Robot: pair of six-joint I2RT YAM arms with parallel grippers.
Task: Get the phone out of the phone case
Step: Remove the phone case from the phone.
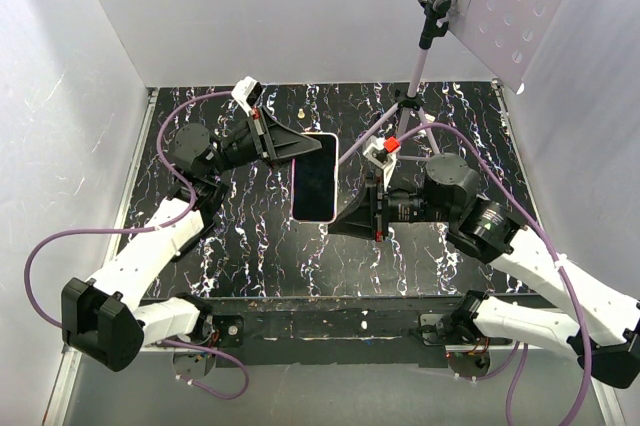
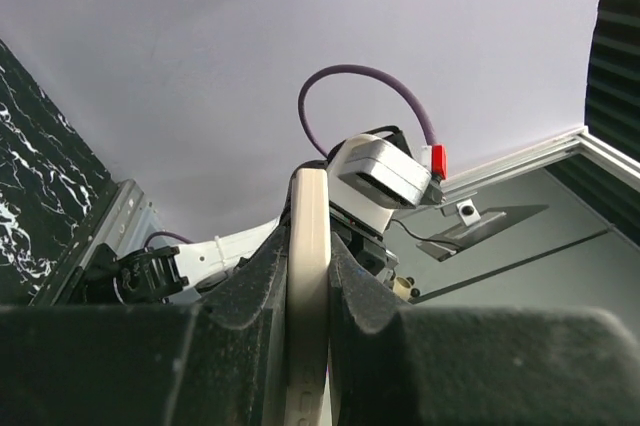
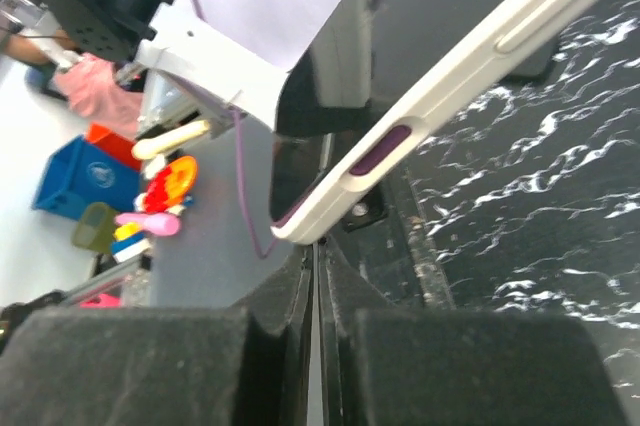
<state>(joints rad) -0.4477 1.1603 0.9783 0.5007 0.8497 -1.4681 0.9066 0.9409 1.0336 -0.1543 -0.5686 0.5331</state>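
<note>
**Phone and Case Held Above the Desk**

The phone (image 1: pixel 314 178), still seated in its cream phone case (image 1: pixel 310 218), is held in the air above the black marbled desk (image 1: pixel 250 246), between the two arms. The dark screen is turned upward toward the top camera.

The left gripper (image 1: pixel 300 146) is positioned at the far left corner of the phone. In the left wrist view, its jaws are seen clamped on the two faces of the phone case (image 2: pixel 308 276), which is presented edge-on.

The right gripper (image 1: pixel 338 222) is positioned at the near right corner. In the right wrist view, its jaws are seen pressed together, with the rounded corner of the phone case (image 3: pixel 450 96) directly at their tips. Whether the rim of the case is pinched there cannot be told. A purple side button (image 3: pixel 380 151) is visible on the case edge.
</note>
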